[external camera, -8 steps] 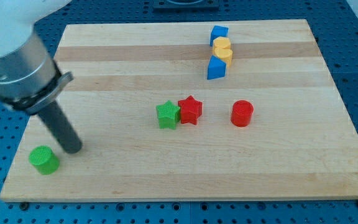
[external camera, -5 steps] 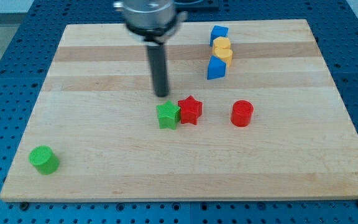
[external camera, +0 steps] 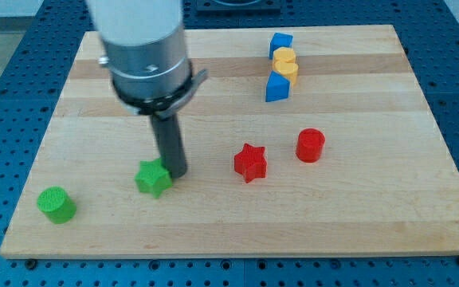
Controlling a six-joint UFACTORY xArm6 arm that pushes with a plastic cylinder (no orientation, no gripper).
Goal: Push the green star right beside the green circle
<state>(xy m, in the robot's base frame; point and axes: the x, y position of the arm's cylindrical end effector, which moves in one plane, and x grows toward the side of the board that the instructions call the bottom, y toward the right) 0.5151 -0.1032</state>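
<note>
The green star [external camera: 153, 178] lies on the wooden board [external camera: 357, 207], left of the middle and toward the view's bottom. My tip [external camera: 175, 172] touches its right side. The green circle [external camera: 56, 205], a short cylinder, stands near the board's bottom left corner, well to the left of the star with a clear gap between them. The rod runs up from the tip into the arm's grey body at the view's top left.
A red star [external camera: 250, 163] lies right of my tip. A red cylinder [external camera: 310, 145] stands further right. At the top right, a blue block [external camera: 280, 42], two yellow blocks [external camera: 285, 63] and another blue block [external camera: 276, 87] sit in a column.
My tip went from the bottom left to above the green star, then down-left. The green star slid left and down, away from the red star, which shifted slightly down-right.
</note>
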